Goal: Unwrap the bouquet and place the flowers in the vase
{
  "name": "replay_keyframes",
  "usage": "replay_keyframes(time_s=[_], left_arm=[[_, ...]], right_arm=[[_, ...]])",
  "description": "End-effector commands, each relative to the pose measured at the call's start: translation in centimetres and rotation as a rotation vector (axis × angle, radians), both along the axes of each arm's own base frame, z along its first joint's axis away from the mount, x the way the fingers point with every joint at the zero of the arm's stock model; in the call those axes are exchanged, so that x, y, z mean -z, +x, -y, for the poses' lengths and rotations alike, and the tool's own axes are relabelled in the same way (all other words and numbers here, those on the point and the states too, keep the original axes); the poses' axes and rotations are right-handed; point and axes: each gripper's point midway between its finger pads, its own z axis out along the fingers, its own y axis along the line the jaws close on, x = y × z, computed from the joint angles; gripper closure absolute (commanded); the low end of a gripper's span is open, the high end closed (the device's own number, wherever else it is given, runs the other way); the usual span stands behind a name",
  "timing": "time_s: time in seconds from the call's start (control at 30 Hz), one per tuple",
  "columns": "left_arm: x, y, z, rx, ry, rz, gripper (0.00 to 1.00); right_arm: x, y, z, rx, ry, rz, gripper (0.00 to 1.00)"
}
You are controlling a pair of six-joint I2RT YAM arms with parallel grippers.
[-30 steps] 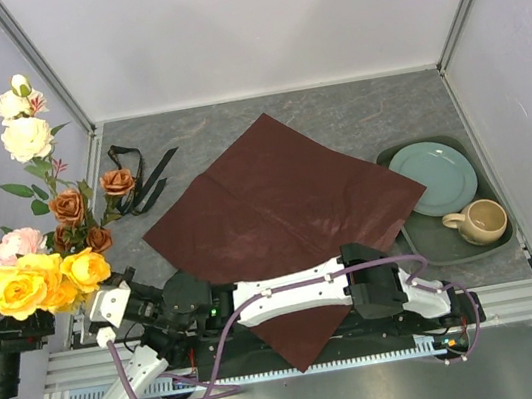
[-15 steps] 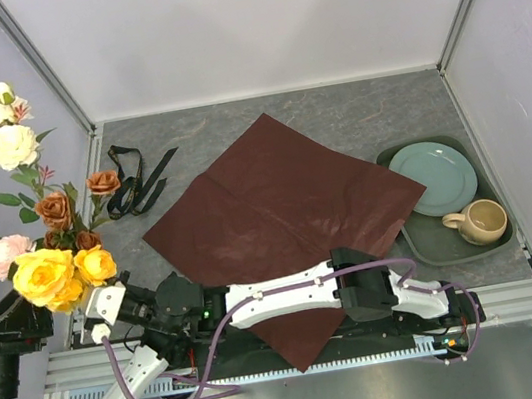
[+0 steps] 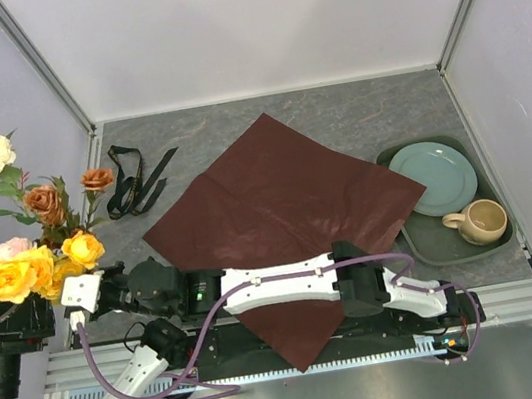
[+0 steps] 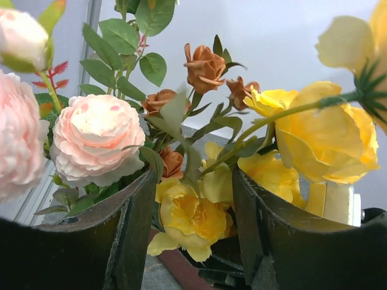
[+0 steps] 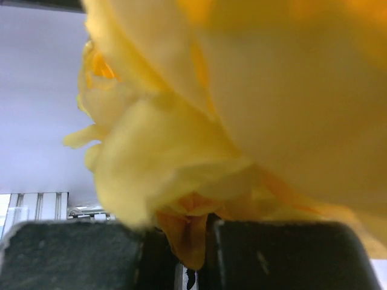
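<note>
One bunch of green-stemmed artificial flowers [image 3: 10, 275], yellow, pink, white and rust, is held up at the grey table's [image 3: 354, 115] left edge, pinched in the nearly closed right gripper [image 3: 77, 298]. The left gripper [image 4: 193, 181] is seen open under the blooms. One flat maroon paper sheet [image 3: 278, 208], one black ribbon [image 3: 136, 179], one pale green plate [image 3: 434, 176] and one beige mug [image 3: 482, 219] are laid out.
</note>
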Motion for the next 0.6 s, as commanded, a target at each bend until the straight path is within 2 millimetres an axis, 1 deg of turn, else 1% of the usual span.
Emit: replay_keyframes(time_s=[0.0, 0.03, 0.17, 0.33, 0.4, 0.5, 0.57], left_arm=[[-0.9, 0.0, 0.6, 0.032, -0.020, 0.033, 0.40], [-0.9, -0.1, 0.6, 0.032, -0.024, 0.036, 0.39], [-0.9, -0.2, 0.5, 0.031, -0.031, 0.037, 0.39], [-1.3, -0.4, 0.4, 0.037, -0.043, 0.052, 0.40], [-1.3, -0.5, 0.4, 0.037, -0.048, 0.057, 0.40], [-1.2, -0.5, 0.3, 0.037, -0.055, 0.059, 0.40], [-1.1, -0.4, 0.4, 0.036, -0.054, 0.055, 0.40]], right_arm=[[2.6, -0.3, -1.2, -0.046, -0.088, -0.008, 0.91], [2.4, -0.3, -1.3, -0.045, -0.074, -0.018, 0.91], [2.8, 0.3, -1.8, -0.028, -0.038, -0.040, 0.90], [3.7, 0.7, -2.4, -0.025, -0.001, -0.070, 0.89], [4.5, 1.2, -2.6, -0.012, -0.005, -0.081, 0.88], [4.5, 1.6, -2.6, -0.006, 0.000, -0.089, 0.85], [4.3, 1.9, -2.5, -0.002, 0.001, -0.096, 0.79]])
